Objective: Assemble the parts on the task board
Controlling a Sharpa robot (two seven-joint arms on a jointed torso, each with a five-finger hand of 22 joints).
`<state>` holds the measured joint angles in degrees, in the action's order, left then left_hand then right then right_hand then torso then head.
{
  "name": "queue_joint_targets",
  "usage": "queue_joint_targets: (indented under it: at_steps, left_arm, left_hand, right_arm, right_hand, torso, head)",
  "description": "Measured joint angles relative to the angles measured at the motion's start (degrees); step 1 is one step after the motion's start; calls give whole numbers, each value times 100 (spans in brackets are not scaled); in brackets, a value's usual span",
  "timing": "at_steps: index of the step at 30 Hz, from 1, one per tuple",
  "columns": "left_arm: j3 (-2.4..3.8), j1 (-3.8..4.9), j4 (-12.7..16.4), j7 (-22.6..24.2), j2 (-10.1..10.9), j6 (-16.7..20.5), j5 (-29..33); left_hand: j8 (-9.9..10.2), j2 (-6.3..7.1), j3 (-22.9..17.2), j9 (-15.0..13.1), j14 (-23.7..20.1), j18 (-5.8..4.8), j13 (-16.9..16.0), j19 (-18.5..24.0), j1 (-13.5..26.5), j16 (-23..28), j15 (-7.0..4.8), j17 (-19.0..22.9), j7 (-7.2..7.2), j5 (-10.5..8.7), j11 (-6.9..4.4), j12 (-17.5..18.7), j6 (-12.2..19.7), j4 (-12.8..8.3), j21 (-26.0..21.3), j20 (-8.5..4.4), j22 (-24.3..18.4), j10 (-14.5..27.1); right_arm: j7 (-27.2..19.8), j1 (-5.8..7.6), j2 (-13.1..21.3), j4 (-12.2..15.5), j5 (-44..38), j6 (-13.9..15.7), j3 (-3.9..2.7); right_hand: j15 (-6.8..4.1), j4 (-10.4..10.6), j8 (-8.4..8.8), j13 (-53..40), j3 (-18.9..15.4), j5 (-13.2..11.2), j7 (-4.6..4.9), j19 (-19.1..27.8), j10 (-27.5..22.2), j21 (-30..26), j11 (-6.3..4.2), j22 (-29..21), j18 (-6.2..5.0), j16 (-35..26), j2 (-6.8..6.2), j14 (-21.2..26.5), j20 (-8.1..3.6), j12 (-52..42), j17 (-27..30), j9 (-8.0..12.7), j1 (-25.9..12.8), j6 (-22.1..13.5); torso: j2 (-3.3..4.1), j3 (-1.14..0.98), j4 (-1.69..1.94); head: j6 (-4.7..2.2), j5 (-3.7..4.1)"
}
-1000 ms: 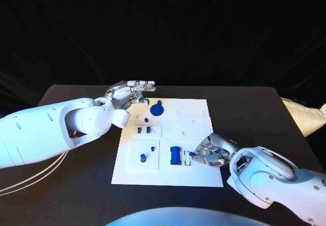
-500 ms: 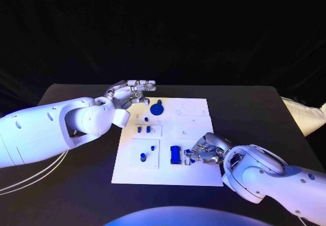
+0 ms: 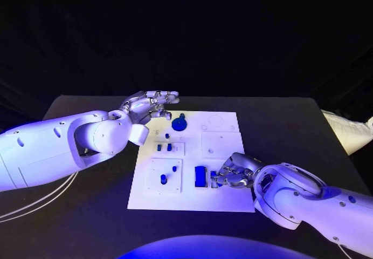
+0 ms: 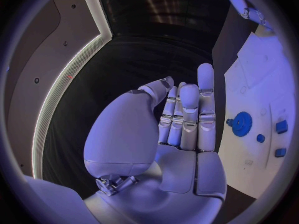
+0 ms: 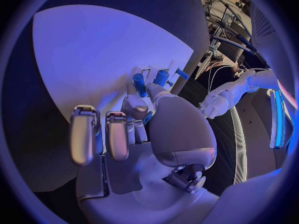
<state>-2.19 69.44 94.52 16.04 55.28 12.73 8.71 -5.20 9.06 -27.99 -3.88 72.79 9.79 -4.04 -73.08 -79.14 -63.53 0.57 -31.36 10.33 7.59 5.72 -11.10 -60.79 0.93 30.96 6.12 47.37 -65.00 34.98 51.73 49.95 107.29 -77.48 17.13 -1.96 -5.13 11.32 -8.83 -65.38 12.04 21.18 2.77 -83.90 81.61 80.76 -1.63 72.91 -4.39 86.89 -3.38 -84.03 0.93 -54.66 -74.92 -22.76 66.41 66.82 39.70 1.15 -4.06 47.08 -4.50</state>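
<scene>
The white task board [image 3: 221,141] lies in the middle of the table. On it are a blue gear [image 3: 179,125] [image 4: 241,123], several small blue pegs [image 3: 164,147], an oval blue piece [image 3: 164,178] and an upright blue block [image 3: 200,176]. My right hand [image 3: 234,174] is held over the board's near right part, just beside the block. It pinches a small blue part [image 3: 215,183] [image 5: 147,117] between thumb and finger; its other fingers [image 5: 84,134] are curled in. My left hand [image 3: 152,102] [image 4: 181,129] hovers at the board's far left corner, fingers straight, holding nothing.
The black table [image 3: 295,124] surrounds the board, with bare room to its right and left. My bulky left arm [image 3: 62,148] lies over the table's left side. A pale object [image 3: 351,132] lies past the right edge of the table.
My right hand has shifted slightly left, closer to the blue block, carrying the small blue part. The left hand has stayed put.
</scene>
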Motion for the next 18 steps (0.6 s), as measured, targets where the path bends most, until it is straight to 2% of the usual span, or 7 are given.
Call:
queue_joint_targets:
  at_steps: [8,14,16,18]
  left_arm:
    - [0,0,6,-17,1,-11,-16]
    - [0,0,6,-26,2,-19,-25]
    - [0,0,7,-28,2,-21,-27]
    - [0,0,7,-30,2,-23,-29]
  left_hand:
    - [0,0,0,0,0,0,5,0,0,0,0,13,0,0,0,0,0,0,0,0,0,0]
    - [0,0,10,0,1,0,5,0,0,0,1,21,0,0,19,0,0,-9,0,0,0,20]
    - [0,0,17,0,1,0,5,0,0,0,1,21,0,0,19,0,0,-16,0,0,0,20]
    - [0,0,17,0,2,0,5,0,0,0,2,21,0,0,19,0,0,-16,0,0,1,20]
  right_arm:
    - [9,13,-15,-7,-79,-134,-10]
    - [17,12,-24,-7,-120,-170,-7]
    - [20,9,-26,-4,-129,-172,-2]
    - [26,5,-27,0,-141,-172,2]
  right_hand:
    - [0,1,-1,12,-1,-24,-2,0,0,23,0,14,0,22,0,0,0,0,1,-16,0,2]
    - [0,90,-1,-34,-90,-24,-39,0,72,66,-32,87,0,54,95,0,0,-34,1,-54,-95,81]
    - [-3,152,-27,-224,-136,-25,-59,0,159,66,-39,116,0,54,152,3,0,-311,1,-68,-152,132]
    - [-21,224,-48,-305,-178,-24,-58,-1,173,66,-51,127,0,77,153,21,-1,-422,1,-88,-234,141]
  torso:
    - [-2,1,1]
    - [-2,0,1]
    - [-1,-1,1]
    - [-1,-2,1]
  head:
    - [17,-7]
    - [20,-18]
    - [16,-21]
    - [15,-23]
